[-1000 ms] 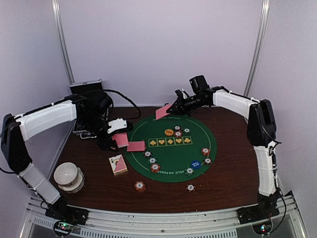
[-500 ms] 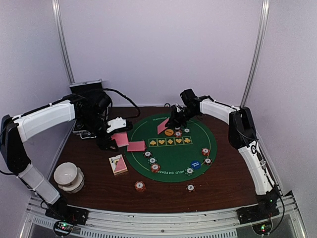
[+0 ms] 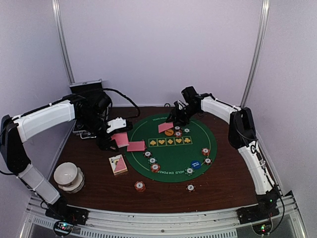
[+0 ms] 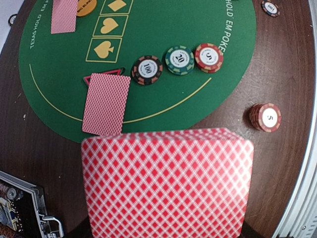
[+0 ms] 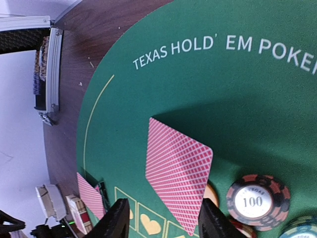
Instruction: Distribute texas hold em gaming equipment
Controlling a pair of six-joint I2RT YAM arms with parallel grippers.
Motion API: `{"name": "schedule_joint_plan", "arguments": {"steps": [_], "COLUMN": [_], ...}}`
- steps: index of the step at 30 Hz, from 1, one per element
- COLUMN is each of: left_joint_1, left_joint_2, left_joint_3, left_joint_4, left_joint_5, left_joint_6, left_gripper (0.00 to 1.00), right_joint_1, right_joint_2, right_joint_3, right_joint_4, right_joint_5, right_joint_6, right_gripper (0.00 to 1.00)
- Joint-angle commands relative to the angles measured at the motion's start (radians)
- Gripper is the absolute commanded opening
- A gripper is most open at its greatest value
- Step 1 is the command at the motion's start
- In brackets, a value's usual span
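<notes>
My left gripper (image 3: pixel 117 136) is shut on a deck of pink-backed playing cards (image 4: pixel 167 183) at the mat's left edge; the deck hides its fingers in the left wrist view. One card (image 4: pixel 106 104) lies on the green mat (image 3: pixel 173 148) just ahead of the deck. My right gripper (image 5: pixel 163 224) stands open low over the mat's far side. A single card (image 5: pixel 178 181) stands tilted between and beyond its fingers (image 5: pixel 113 223), overlapping the orange disc (image 3: pixel 169 132). A 100 chip (image 5: pixel 252 201) sits beside it. Striped chips (image 4: pixel 179 60) and a blue disc (image 3: pixel 196 164) dot the mat.
A card box (image 3: pixel 118 164) lies on the wooden table left of the mat. A white bowl (image 3: pixel 68 176) stands at the near left, and a black metal-edged case (image 3: pixel 85 88) at the back left. Loose chips (image 3: pixel 139 186) sit off the mat at the front.
My right gripper came down from the back onto the mat with a card, then opened; the card is still tipped up over the mat by the orange disc. The left arm stayed still.
</notes>
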Motion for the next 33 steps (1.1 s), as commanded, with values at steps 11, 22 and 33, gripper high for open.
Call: {"name": "schedule_joint_plan", "arguments": {"steps": [11, 22, 33], "left_joint_1": [0.007, 0.007, 0.007], "left_joint_2": [-0.007, 0.026, 0.034], "left_joint_3": [0.035, 0.082, 0.093], "left_joint_4": [0.000, 0.007, 0.007], "left_joint_5": [0.032, 0.042, 0.044], "left_joint_6": [-0.010, -0.037, -0.055], "left_gripper": [0.00, 0.00, 0.00], "right_joint_1": [0.039, 0.243, 0.344], "right_joint_2": [-0.372, -0.608, -0.590], "right_joint_3": [-0.270, -0.800, -0.934], "right_joint_4": [0.096, 0.673, 1.031], "right_joint_5": [0.093, -0.140, -0.211], "right_joint_6": [-0.044, 0.305, 0.544], "right_gripper": [0.73, 0.80, 0.81]}}
